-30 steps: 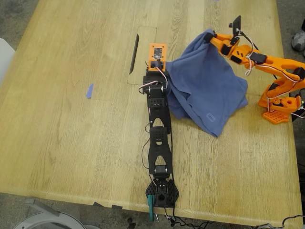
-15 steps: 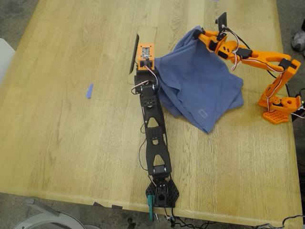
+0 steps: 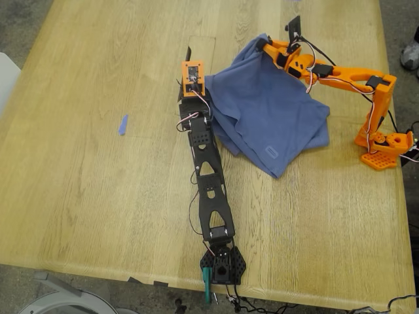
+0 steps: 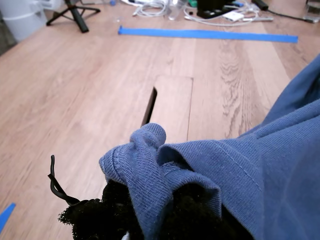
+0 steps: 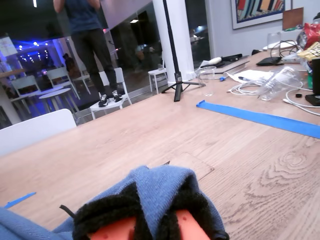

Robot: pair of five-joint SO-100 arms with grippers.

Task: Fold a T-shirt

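The slate-blue T-shirt lies bunched on the wooden table, right of centre in the exterior view; its small rectangular print shows near the cloth's lower edge. My first gripper, on the black arm, is shut on a gathered edge of the shirt at the cloth's left side in that view. The first wrist view shows the T-shirt folded over the first gripper. My second gripper, on the orange arm, is shut on the shirt's far edge and holds it raised. In the second wrist view the T-shirt drapes over the second gripper.
A rectangular cover plate with a slot sits in the table just beyond my first gripper. A small strip of blue tape lies at the exterior view's left. The orange arm's base stands near the exterior view's right edge. The black arm's base sits at the front edge.
Both grippers have moved toward the exterior view's upper left, dragging the T-shirt along. The cloth is now spread flatter and nearer the slot.
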